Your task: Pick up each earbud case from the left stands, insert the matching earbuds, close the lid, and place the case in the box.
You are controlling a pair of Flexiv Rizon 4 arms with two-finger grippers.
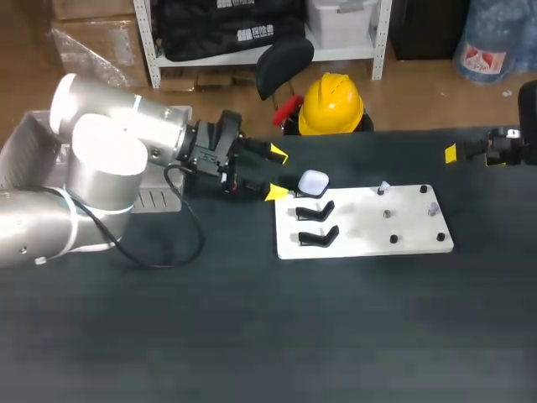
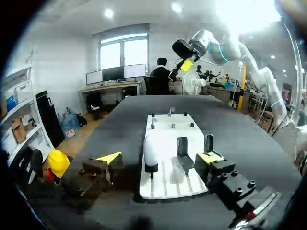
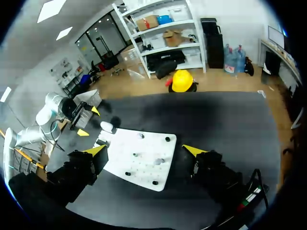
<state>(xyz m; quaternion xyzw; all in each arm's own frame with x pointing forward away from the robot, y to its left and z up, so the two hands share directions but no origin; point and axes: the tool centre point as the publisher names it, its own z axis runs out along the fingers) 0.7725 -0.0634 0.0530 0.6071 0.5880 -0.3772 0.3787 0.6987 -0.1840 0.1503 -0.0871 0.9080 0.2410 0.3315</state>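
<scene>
Earbud case (image 1: 313,182), white, rounded, lid closed: seated on the rearmost of three stands at the left end of a white board (image 1: 361,243). Also seen ahead of the left fingers in the left wrist view (image 2: 150,151).

Stands, black, two (image 1: 316,224): unoccupied, in a row just in front of the case's stand.

Pegs, small and dark (image 1: 393,239): spread over the right half of the board. Two small pale pieces (image 1: 384,188) stand among them, too small to identify.

Left gripper (image 1: 278,173): level with the table, just left of the case and not touching it. Fingers spread wide and holding nothing; in its own wrist view (image 2: 159,157) the case and its stand lie ahead, in line with the gap.

Right gripper (image 3: 145,150): well apart from the board, near the table's far right edge. Fingers wide apart and holding nothing; one yellow tip shows in the head view.

Box, light grey (image 1: 25,143): at the far left, largely hidden behind the left arm.

Table, dark surface (image 1: 252,336): carries the board.
</scene>
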